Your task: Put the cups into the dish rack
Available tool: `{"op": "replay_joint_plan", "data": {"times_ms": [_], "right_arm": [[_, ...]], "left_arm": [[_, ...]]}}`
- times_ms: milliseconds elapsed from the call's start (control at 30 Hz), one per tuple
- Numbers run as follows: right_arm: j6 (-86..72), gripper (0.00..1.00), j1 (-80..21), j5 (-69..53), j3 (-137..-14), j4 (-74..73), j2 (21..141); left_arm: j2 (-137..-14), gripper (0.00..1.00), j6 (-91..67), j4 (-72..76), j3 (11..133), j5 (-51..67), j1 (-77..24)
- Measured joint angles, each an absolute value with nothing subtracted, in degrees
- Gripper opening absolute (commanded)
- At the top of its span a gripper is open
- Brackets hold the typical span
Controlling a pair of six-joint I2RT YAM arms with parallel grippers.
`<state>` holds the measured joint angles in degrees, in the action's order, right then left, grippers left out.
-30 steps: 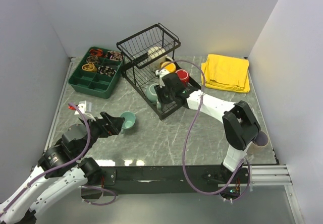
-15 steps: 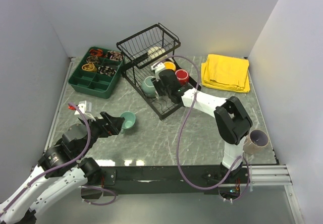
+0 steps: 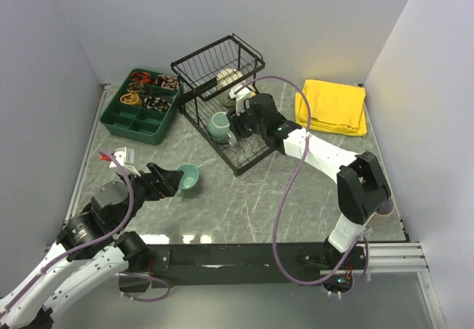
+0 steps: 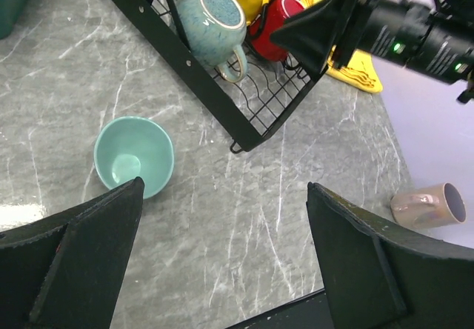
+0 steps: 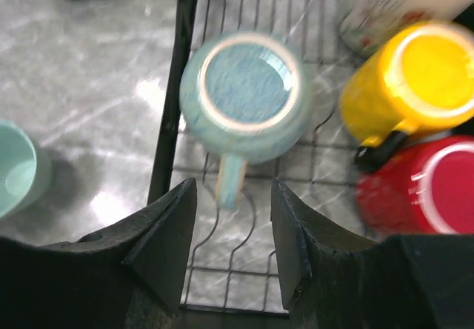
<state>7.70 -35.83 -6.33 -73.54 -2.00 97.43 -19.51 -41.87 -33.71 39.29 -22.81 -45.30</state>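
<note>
The black dish rack (image 3: 238, 167) stands at the back middle. The grey-green mug (image 3: 219, 125) sits upside down on its flat tray, with the yellow mug (image 5: 415, 84) and red mug (image 5: 429, 184) beside it. The cream mug (image 3: 226, 77) is under the raised basket. My right gripper (image 5: 233, 195) is open just above the grey-green mug's handle (image 5: 231, 181). It also shows in the top view (image 3: 238, 125). The small teal mug (image 3: 188, 177) stands on the table. My left gripper (image 3: 174, 183) is open and empty beside it. The pink mug (image 4: 429, 204) stands upright near the front right.
A green compartment tray (image 3: 141, 110) with small items sits at the back left. A folded yellow cloth (image 3: 332, 107) lies at the back right. The rack's front rail (image 4: 215, 95) runs between the teal mug and the racked mugs. Walls close in on three sides.
The grey-green mug moved a little back and left on the rack tray with my right gripper. The gripper has since drawn back from it. The left arm has not moved.
</note>
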Motion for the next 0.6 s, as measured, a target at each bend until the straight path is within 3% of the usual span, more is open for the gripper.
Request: {"op": "replay_joint_plan", "data": {"times_ms": [300, 333, 367, 600], "right_arm": [[5.6, 0.47, -35.9, -7.6, -71.7, -5.6, 103.7], [5.4, 0.44, -35.9, -7.3, -71.9, -5.7, 104.7], [5.4, 0.35, -35.9, -6.8, -72.2, -6.0, 106.1], [5.0, 0.17, -36.0, -1.4, -75.4, -6.5, 110.2]], "left_arm": [[-20.9, 0.97, -42.8, -32.0, 38.5, -22.4, -45.3], [-20.9, 0.96, -42.8, -31.9, 38.4, -22.4, -45.3], [-20.9, 0.96, -42.8, -31.8, 38.2, -22.4, -45.3], [-20.9, 0.97, -43.0, -31.4, 37.4, -22.4, -45.3]]}}
